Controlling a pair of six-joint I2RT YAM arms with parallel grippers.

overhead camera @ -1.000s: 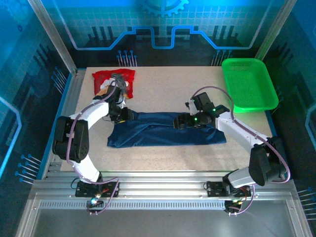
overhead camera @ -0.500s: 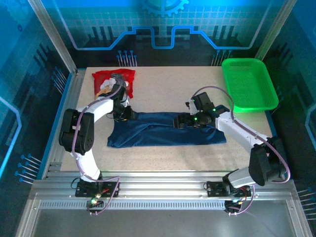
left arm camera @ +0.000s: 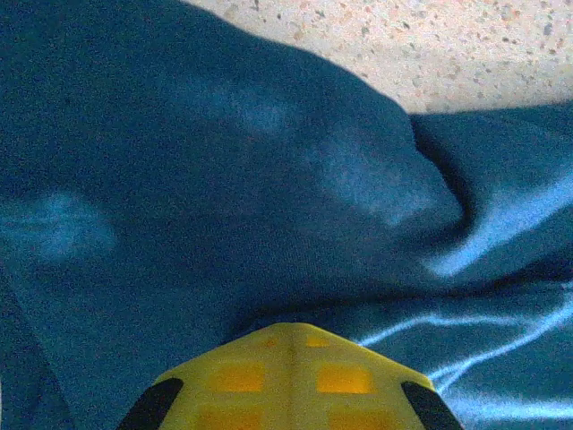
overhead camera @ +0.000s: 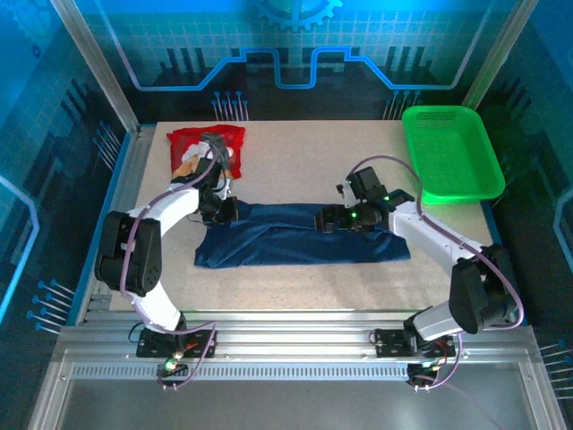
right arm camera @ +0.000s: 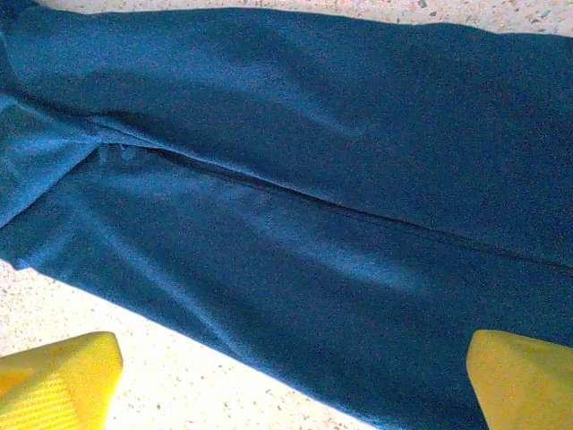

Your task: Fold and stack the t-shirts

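Left jaws have pinched shut on the 9 o'clock end of the navy blue cloth t-shirt (overhead camera: 300, 235), lying 9-to-3 across the worktop (overhead camera: 304, 161); right jaws gape empty over its middle.

No legible text or labels

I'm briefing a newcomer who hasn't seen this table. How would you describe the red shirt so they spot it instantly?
Find the speckled table, then look to its far left corner. A compact red t-shirt lies there; the navy t-shirt is spread out mid-table.
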